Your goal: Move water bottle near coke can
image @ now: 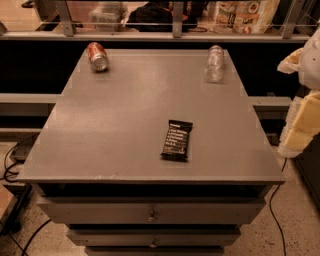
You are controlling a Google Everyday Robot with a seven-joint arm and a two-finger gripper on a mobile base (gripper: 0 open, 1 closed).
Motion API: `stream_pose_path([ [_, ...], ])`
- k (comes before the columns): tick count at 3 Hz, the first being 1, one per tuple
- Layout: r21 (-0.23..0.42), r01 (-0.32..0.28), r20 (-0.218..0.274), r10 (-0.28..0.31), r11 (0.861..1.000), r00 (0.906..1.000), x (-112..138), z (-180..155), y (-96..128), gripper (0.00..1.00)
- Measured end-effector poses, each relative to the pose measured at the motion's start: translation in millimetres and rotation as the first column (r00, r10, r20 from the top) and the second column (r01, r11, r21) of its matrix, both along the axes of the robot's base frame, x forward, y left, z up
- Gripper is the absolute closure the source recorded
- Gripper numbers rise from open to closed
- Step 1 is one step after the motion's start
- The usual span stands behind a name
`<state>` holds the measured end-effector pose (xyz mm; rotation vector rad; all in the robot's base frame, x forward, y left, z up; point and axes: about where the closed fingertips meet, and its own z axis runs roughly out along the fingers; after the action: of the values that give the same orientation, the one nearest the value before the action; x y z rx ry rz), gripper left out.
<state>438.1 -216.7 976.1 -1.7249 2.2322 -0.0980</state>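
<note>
Looks like the very opening of the task: no reach made yet, no grasp made yet. Far right of the worktop [125, 125], near the back edge: the water bottle [215, 62], on its side, long axis running roughly front to back. Far left, near the same back edge: the coke can [97, 56], also on its side, one silver end turned toward the camera. Well apart from each other, with bare worktop between. Nearer the front, right of centre: a flat black snack bar wrapper [177, 140], clear of both.

At the right border of the view, beside the worktop and not over it: the hand [302, 120], pale and partly cut off. Fully open; grasping nothing of the task, to judge by the bottle lying apart from it.

Calls next for a reach to the back right corner, a descent over the bottle's ribbed middle, and a grip across its width. Likely to roll or crumple under a careless squeeze. Then a lift, a carry leftward, and a set-down just beside the can without nudging it.

As for writing: white lettering on the can's red side, too small to read; several white lines on the wrapper, likewise unreadable; nothing legible on the bottle. Behind the worktop, printed packaging [245, 12] with pictures, brand not to be made out.
</note>
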Motion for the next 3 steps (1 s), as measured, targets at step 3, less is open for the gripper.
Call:
stream_pose_path([
  [3, 0.11, 0.044, 0.035, -0.048, 0.993, 0.9982, 17, -7, 10, 0.0],
])
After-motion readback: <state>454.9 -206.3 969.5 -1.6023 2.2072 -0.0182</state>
